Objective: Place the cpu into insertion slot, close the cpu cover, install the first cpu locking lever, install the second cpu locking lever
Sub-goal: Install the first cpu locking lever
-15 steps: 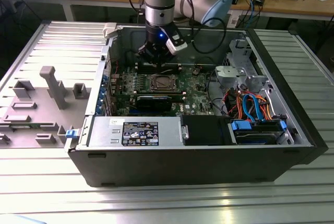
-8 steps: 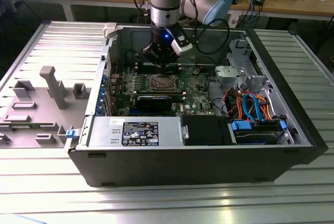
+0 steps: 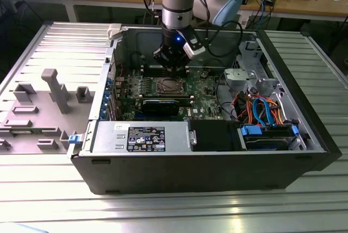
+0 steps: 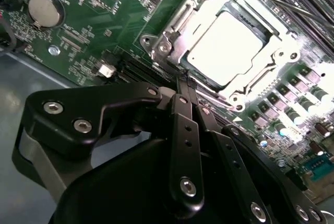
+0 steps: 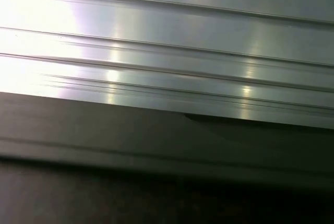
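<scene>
The cpu (image 4: pixel 227 46) lies in the insertion slot (image 3: pixel 167 86), its pale silvery face showing through the window of the cpu cover (image 4: pixel 172 38), which lies flat over it. My gripper (image 4: pixel 183 83) is shut with nothing between its black fingers, its tips just off one edge of the socket frame. In the exterior view the gripper (image 3: pixel 173 64) hangs over the green motherboard, right behind the socket. I cannot tell how the thin locking levers stand.
The open computer case (image 3: pixel 304 135) walls in the board. A grey power-supply box (image 3: pixel 141 137) and a black expansion card (image 3: pixel 160 105) lie in front of the socket, and coloured cables (image 3: pixel 261 111) on the exterior view's right. A ribbed aluminium table (image 5: pixel 167 41) lies around it.
</scene>
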